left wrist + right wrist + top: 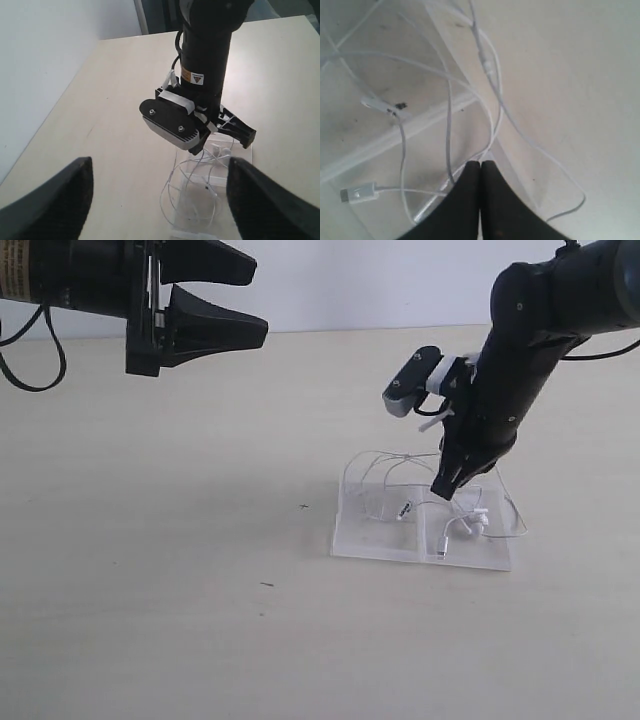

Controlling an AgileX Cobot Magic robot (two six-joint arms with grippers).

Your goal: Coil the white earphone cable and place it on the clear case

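The white earphone cable (pixel 400 462) lies in loose loops over the clear case (pixel 380 540), with its earbuds (pixel 470 525) on the right panel. One loop spills off the case onto the table. My right gripper (pixel 443 490) points down at the case, jaws pressed together. In the right wrist view a strand of the cable (pixel 449 115) runs into the tips of the gripper (pixel 480 164). The plug (pixel 357 192) rests on the case (pixel 410 125). My left gripper (pixel 258 302) hovers high at the back left, open and empty. It looks down on the cable (pixel 195 175) and case (pixel 220 180).
The pale table (pixel 180 540) spreads out left of and in front of the case. A white wall (pixel 350 280) stands behind the table's far edge. The right arm's wrist camera (pixel 412 382) sticks out above the case.
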